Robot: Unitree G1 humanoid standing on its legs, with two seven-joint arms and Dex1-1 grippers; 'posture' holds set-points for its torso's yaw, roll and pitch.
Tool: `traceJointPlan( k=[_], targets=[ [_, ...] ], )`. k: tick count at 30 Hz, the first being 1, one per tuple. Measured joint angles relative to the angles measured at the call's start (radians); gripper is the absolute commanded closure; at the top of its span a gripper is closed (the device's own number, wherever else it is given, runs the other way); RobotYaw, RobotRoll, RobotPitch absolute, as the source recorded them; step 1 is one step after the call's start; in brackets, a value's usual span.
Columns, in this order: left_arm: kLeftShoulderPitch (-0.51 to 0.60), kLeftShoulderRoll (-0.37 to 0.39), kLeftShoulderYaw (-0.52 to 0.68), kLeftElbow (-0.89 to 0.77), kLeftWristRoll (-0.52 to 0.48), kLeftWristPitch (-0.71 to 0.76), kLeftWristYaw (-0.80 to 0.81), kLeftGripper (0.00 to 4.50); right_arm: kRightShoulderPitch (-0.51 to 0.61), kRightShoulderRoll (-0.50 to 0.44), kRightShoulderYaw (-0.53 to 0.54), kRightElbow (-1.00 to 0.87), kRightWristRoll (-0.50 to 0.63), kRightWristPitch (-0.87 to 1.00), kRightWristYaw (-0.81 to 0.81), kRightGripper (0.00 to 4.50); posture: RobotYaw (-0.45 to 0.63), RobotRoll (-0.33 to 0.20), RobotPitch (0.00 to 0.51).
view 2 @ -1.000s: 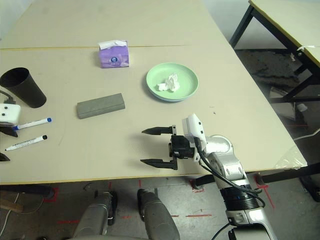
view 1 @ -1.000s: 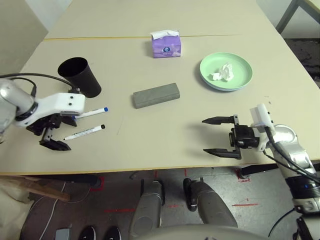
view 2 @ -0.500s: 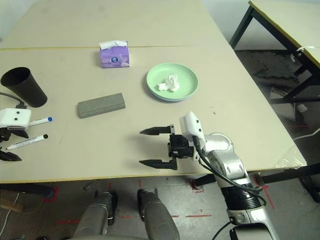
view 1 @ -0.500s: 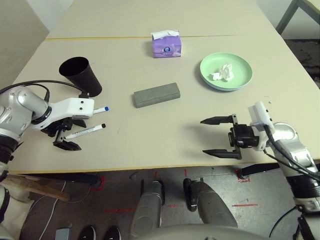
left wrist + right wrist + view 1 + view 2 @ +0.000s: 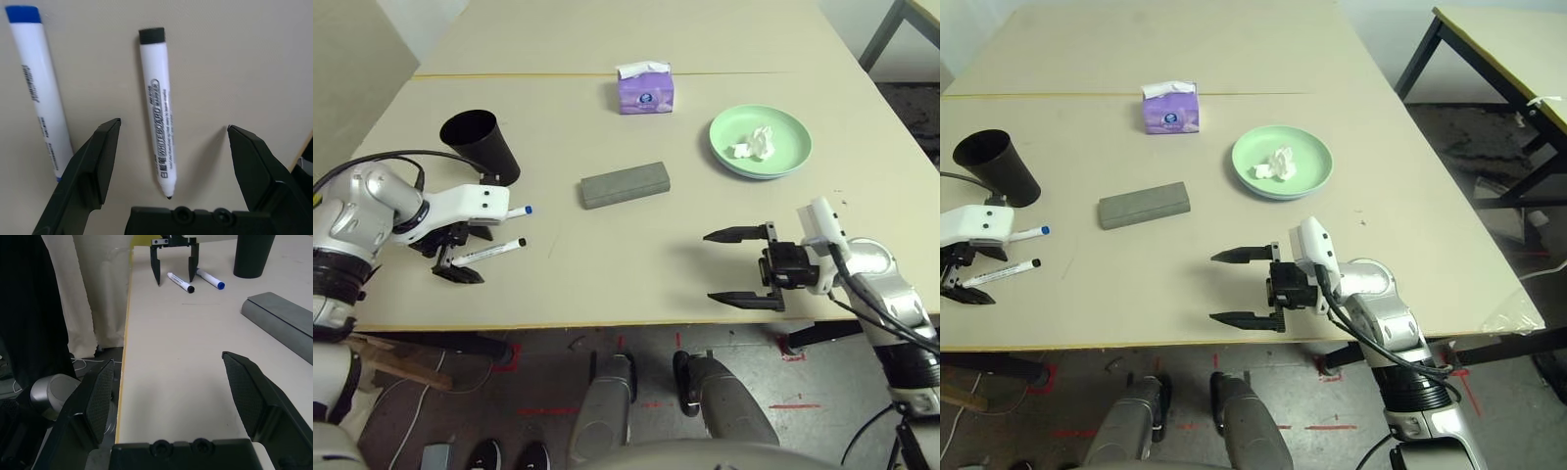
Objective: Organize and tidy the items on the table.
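My left gripper stands open at the table's front left, its fingers either side of the black-capped white marker, low over the table. The blue-capped marker lies just beside it, outside the fingers. A black cup stands behind them. The grey glasses case lies mid-table. A purple tissue box sits at the back. At the right, a crumpled white tissue rests in the green plate. My right gripper hovers open and empty near the front edge.
A yellowish seam crosses the table behind the tissue box. The table's right edge drops to dark floor, with another table's grey leg beyond. There is bare tabletop between the case and my right gripper.
My left gripper has moved right and forward along the front edge and now straddles the black-capped marker. The right arm has stayed put. The camera shifted slightly.
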Motion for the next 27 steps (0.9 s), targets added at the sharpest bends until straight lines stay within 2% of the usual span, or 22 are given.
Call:
traceJointPlan(
  k=[8,13,21,22,27],
  targets=[
    [0.002,-0.005,0.009,-0.002,0.001,-0.003,0.0,0.04,0.006,-0.004,0.0,-0.008,0.0,0.003,-0.003,0.0,-0.07,0.0,0.231],
    [0.007,-0.005,0.016,-0.006,-0.001,0.012,-0.002,1.29,0.006,-0.011,0.0,-0.012,0.0,0.009,-0.005,0.0,-0.07,0.0,0.226],
    [0.016,-0.006,0.031,-0.013,-0.009,0.023,-0.006,4.07,-0.014,-0.011,0.0,-0.015,0.0,0.015,-0.009,0.0,-0.05,0.0,0.219],
    [0.018,-0.006,0.033,-0.013,-0.009,0.025,-0.008,4.25,-0.016,-0.011,0.0,-0.015,0.0,0.015,-0.008,0.0,-0.05,0.0,0.218],
    [0.034,-0.005,0.05,-0.019,-0.011,0.026,-0.008,4.26,-0.031,-0.015,0.0,-0.011,0.0,0.015,-0.004,0.0,-0.04,0.0,0.213]
  ],
)
